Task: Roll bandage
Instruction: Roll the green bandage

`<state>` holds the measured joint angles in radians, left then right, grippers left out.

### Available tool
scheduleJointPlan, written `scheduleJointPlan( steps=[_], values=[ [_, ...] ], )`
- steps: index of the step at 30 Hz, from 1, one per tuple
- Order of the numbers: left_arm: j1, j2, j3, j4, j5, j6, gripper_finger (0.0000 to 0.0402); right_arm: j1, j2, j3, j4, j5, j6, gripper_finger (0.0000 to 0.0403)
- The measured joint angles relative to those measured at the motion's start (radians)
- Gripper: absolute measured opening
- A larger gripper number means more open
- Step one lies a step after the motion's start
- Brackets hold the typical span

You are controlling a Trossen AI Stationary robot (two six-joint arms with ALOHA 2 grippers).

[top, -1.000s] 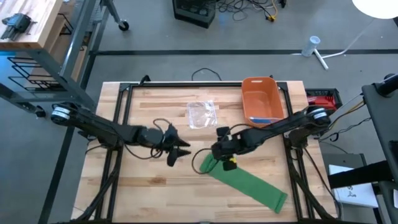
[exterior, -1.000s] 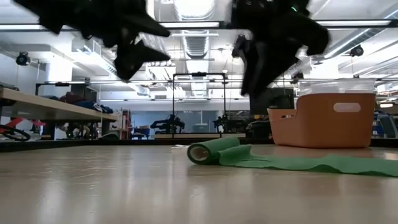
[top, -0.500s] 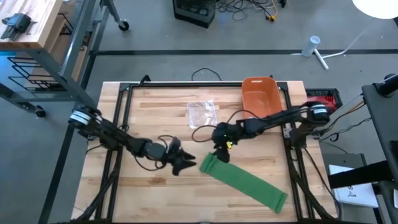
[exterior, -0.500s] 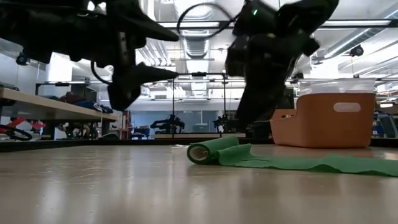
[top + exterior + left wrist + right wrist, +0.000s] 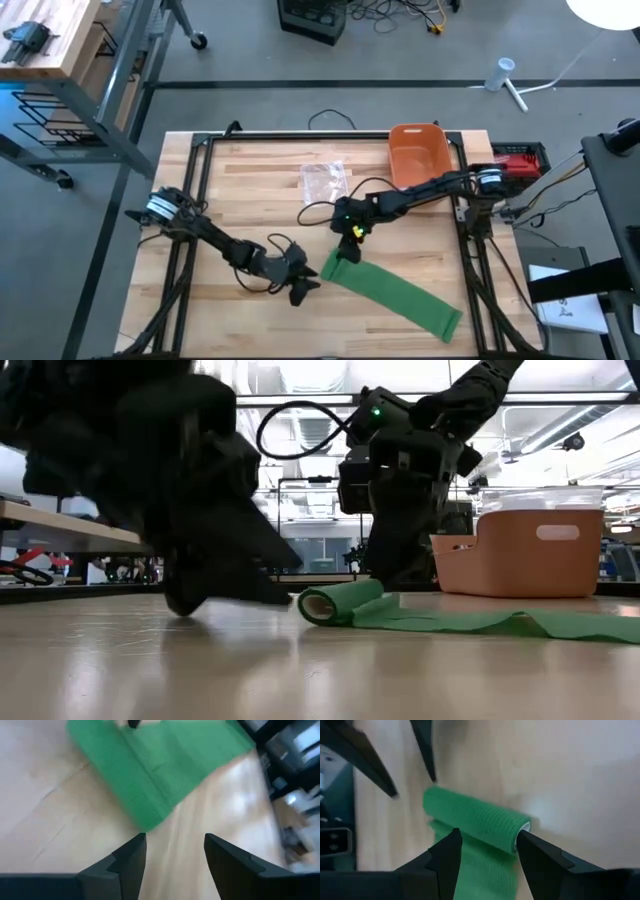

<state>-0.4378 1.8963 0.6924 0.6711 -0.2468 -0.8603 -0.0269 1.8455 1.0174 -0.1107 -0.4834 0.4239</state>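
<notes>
The left gripper [image 5: 303, 287] has dropped low to the table and swung in beside the rolled end of the green bandage [image 5: 390, 294], its fingers apart and empty. The right gripper [image 5: 352, 240] has come down over the roll's far end, fingers also apart, gripping nothing. With one gripper now at each end of the roll [image 5: 330, 602], the arms look placed to start turning it along the strip, most of which lies flat and unrolled toward the table's right front corner. Behind stand an orange bin [image 5: 421, 158] and a clear plastic bag [image 5: 324, 182], both well apart from the work. Nothing blocks the strip's path.
</notes>
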Motion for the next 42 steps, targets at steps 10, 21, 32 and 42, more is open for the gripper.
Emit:
scheduleJointPlan(
  steps=[10, 21, 32, 42],
  values=[
    [-0.001, 0.012, 0.1, -0.264, -0.051, 0.029, 0.0187, 0.001, 0.017, 0.044, 0.018, -0.022, 0.001, 0.0183],
    [0.002, -0.009, 0.093, -0.35, -0.106, 0.047, 0.0152, 0.002, 0.018, 0.036, 0.009, -0.061, -0.018, 0.0183],
    [0.005, -0.009, 0.093, -0.353, -0.119, 0.092, 0.0148, 0.003, 0.022, 0.021, 0.009, -0.017, 0.017, 0.0183],
    [0.006, -0.009, 0.093, -0.353, -0.13, 0.114, 0.0148, 0.01, 0.022, 0.02, 0.039, -0.059, 0.011, 0.0183]
  ],
)
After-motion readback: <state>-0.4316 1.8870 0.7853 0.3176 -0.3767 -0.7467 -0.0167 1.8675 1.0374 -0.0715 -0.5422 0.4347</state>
